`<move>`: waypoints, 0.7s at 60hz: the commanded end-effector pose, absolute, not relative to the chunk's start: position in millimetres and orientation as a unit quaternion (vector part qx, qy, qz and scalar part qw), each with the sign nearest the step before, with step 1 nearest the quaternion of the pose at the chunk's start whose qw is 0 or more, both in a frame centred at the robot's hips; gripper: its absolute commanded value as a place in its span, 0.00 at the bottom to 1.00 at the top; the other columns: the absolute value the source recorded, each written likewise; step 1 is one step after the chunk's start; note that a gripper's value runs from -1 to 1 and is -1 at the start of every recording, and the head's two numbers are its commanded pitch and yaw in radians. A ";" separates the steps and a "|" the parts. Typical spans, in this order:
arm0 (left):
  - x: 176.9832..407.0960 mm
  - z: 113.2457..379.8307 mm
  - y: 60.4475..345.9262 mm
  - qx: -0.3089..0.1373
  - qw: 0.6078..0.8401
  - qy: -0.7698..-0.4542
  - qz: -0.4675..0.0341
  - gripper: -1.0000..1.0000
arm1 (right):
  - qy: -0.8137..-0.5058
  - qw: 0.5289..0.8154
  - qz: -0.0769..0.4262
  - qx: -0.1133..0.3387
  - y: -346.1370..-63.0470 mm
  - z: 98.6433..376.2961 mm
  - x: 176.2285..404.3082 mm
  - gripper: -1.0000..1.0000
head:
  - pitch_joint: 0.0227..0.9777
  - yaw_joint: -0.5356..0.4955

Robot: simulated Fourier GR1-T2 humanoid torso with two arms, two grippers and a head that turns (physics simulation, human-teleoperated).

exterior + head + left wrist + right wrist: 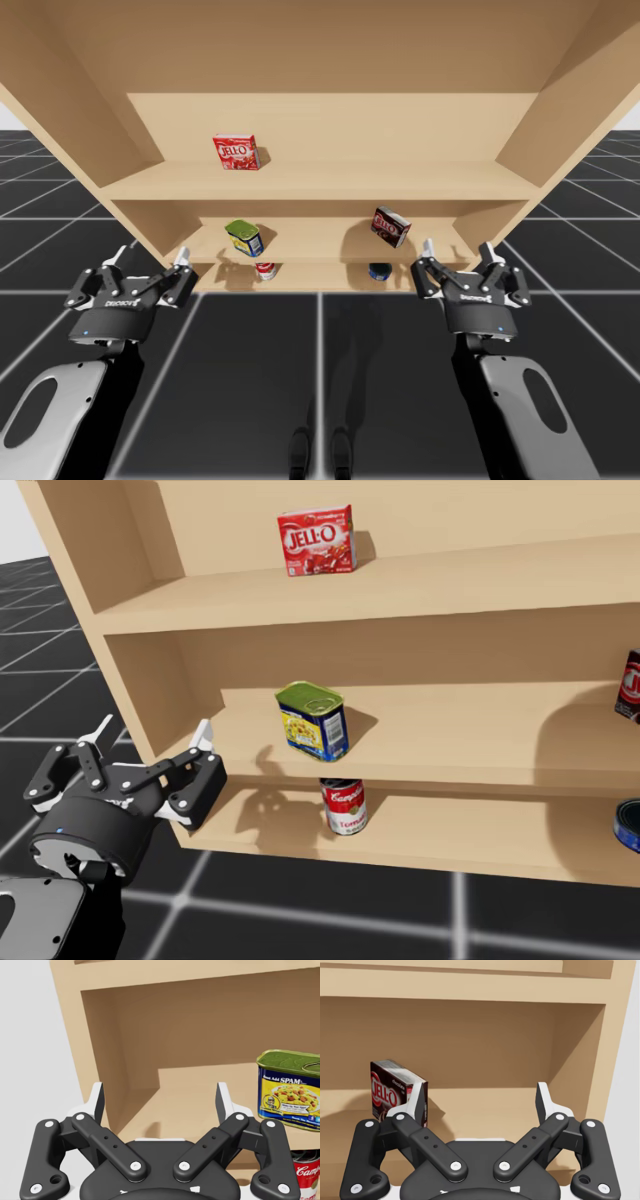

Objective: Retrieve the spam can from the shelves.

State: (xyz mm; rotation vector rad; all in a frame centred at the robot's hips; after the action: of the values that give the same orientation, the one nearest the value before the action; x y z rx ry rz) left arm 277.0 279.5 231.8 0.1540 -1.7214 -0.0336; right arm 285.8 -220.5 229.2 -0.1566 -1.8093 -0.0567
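Evidently, the left gripper (152,742) and right gripper (458,258) are held wide open before the shelves (400,180), as the spam can (312,720), upright near the left end of the middle shelf (450,740), is not yet grasped.

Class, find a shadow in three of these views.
Head view: the blue rectangular can shades the shelf to its right. High view: a soft shadow left of the dark box. Left wrist view: faint shadow on the shelf ahead of my left gripper.
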 end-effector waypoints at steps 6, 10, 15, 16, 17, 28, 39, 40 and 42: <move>270.9 234.6 265.5 0.033 0.652 -0.757 -0.022 0.00 | -0.784 0.616 -0.027 -0.071 -220.3 227.8 286.8 0.00 | 0.58 0.79; 265.5 240.9 261.0 -0.003 0.654 -0.756 -0.026 0.00 | -0.784 0.616 -0.031 -0.072 -221.5 227.9 287.4 0.00 | 0.57 0.79; 260.4 246.5 258.6 -0.031 0.657 -0.753 -0.030 0.00 | -0.783 0.617 -0.031 -0.072 -221.7 227.6 287.7 0.00 | 0.56 0.78; 259.6 247.3 258.3 -0.038 0.657 -0.752 -0.030 0.00 | -0.783 0.617 -0.031 -0.072 -221.8 227.6 287.7 0.00 | 0.56 0.78; 258.1 248.7 257.3 -0.048 0.659 -0.750 -0.031 0.00 | -0.783 0.617 -0.031 -0.072 -221.4 227.5 287.8 0.00 | 0.56 0.78; 256.5 256.8 247.7 -0.106 0.676 -0.724 -0.091 0.00 | -0.783 0.618 -0.032 -0.071 -222.4 227.2 288.3 0.00 | 0.55 0.78; 266.1 260.1 236.6 -0.127 0.686 -0.705 -0.132 0.00 | -0.783 0.617 -0.035 -0.071 -223.3 227.8 288.8 0.00 | 0.55 0.79; 267.1 259.8 235.8 -0.125 0.686 -0.704 -0.134 0.00 | -0.783 0.617 -0.035 -0.071 -223.4 227.8 288.8 0.00 | 0.55 0.79; 270.4 258.9 233.8 -0.132 0.690 -0.699 -0.135 0.00 | -0.782 0.618 -0.035 -0.071 -223.6 227.8 288.8 0.00 | 0.55 0.79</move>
State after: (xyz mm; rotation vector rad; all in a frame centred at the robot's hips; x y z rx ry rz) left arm 265.2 247.8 259.6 -0.2488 -1.6067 -0.2431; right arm 288.5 -222.7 227.6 -0.1633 -1.8016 -0.0762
